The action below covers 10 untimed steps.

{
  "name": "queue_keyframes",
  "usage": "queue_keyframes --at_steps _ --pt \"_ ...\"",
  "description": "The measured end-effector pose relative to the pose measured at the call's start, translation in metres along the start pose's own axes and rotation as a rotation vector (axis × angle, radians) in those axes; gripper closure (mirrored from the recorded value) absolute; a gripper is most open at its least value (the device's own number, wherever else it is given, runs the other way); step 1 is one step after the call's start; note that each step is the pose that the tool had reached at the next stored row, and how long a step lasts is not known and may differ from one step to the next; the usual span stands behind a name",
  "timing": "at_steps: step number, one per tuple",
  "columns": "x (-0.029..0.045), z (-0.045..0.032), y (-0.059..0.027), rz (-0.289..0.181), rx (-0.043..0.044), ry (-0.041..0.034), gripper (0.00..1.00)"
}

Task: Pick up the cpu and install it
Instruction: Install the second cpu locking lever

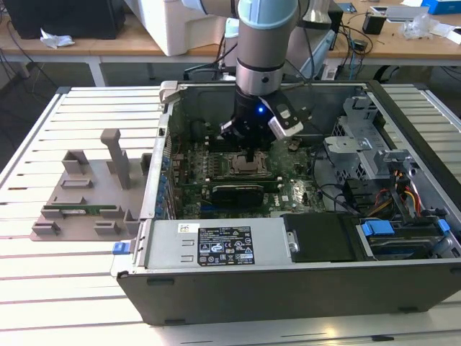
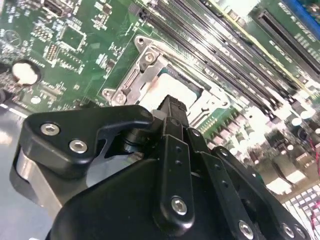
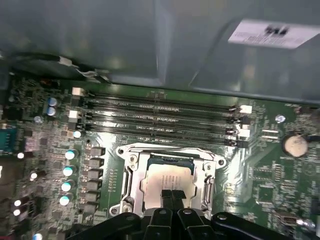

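The cpu (image 3: 167, 176), a flat square chip with a shiny pale metal top, lies inside the silver metal socket frame (image 3: 131, 172) on the green motherboard. My gripper (image 3: 172, 196) hangs directly over it, its two black fingers pressed together with their tips at or just above the chip's top. In the second wrist view the cpu (image 2: 159, 90) shows just past the gripper (image 2: 172, 104). The exterior view has the gripper (image 1: 251, 153) reaching down into the open computer case, over the socket frame (image 1: 246, 166).
Memory slots (image 3: 160, 120) run beside the socket, with capacitors (image 3: 67, 172) on the other side. The case walls (image 1: 288, 288), drive bays (image 1: 389, 173) and cables surround the motherboard. A grey plastic fixture tray (image 1: 86, 209) with upright posts stands on the slatted table at the exterior view's left.
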<state>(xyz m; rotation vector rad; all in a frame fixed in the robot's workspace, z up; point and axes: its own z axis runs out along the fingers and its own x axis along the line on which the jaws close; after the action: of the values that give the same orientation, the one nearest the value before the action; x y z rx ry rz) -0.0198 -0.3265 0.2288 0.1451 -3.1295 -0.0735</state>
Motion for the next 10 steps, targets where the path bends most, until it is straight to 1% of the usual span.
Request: queue_keyframes --at_steps 1,2,3,4,7,8,10 --pt "0.0000 -0.0078 0.0006 0.000 0.0000 0.0000 0.89" --pt "0.0000 -0.0134 0.0010 0.000 0.0000 0.0000 0.89" --pt "0.0001 -0.0166 0.0012 0.000 -0.0001 0.0000 0.89" --pt "0.0001 -0.0215 0.0014 0.000 0.0000 0.0001 0.89" --pt "0.0002 -0.0300 0.0018 0.000 0.0000 0.0000 0.89" --pt "0.0002 -0.0320 0.0019 0.000 -0.0001 0.0000 0.89" --pt "0.0002 -0.0335 0.0020 0.000 -0.0002 0.0000 0.89"
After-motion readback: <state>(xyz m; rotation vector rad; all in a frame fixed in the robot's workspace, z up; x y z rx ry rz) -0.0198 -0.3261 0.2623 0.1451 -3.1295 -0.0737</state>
